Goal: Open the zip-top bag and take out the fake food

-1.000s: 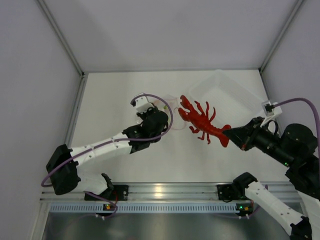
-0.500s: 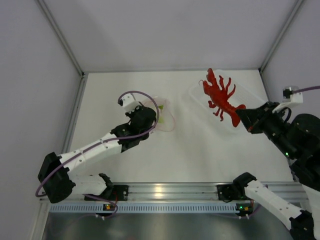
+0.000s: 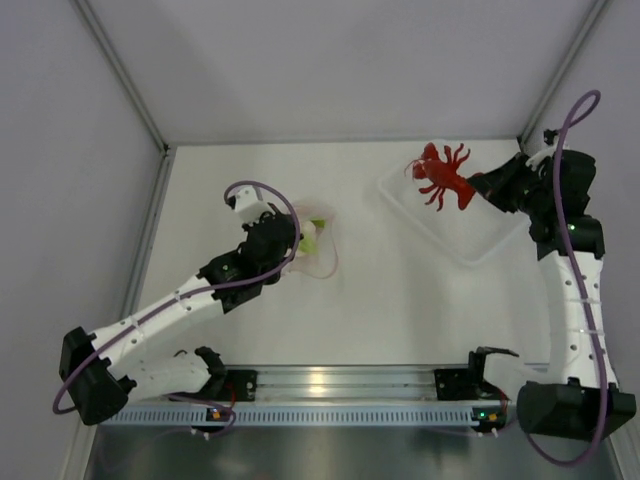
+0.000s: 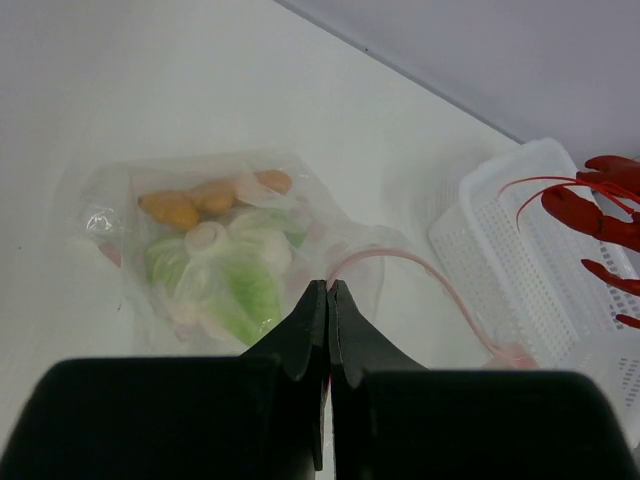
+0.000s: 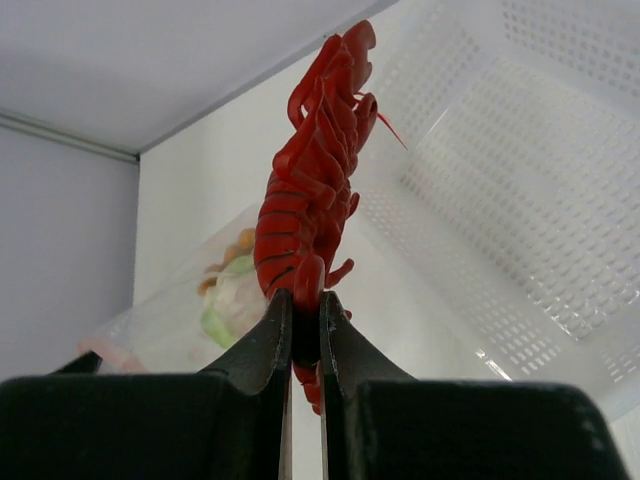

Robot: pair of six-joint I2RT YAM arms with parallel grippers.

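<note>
Lobster (image 3: 443, 176) in right fingers (image 5: 266, 352) over tray (image 3: 471, 247) edge, bag (image 3: 320, 248) well apart

White table (image 3: 400, 300) — zip-top bag (image 3: 318, 250) and perforated tray (image 3: 470, 232) on top

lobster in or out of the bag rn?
Out. The right gripper is shut on the tail of the lobster, holding it in the air above the tray; the zip-top bag lies well apart.

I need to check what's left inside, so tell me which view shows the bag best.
The left wrist view: the bag lies close ahead, orange pieces and a green vegetable visible through it. The top view shows it small beside the left gripper; the right wrist view shows a blurred corner behind the lobster.
</note>
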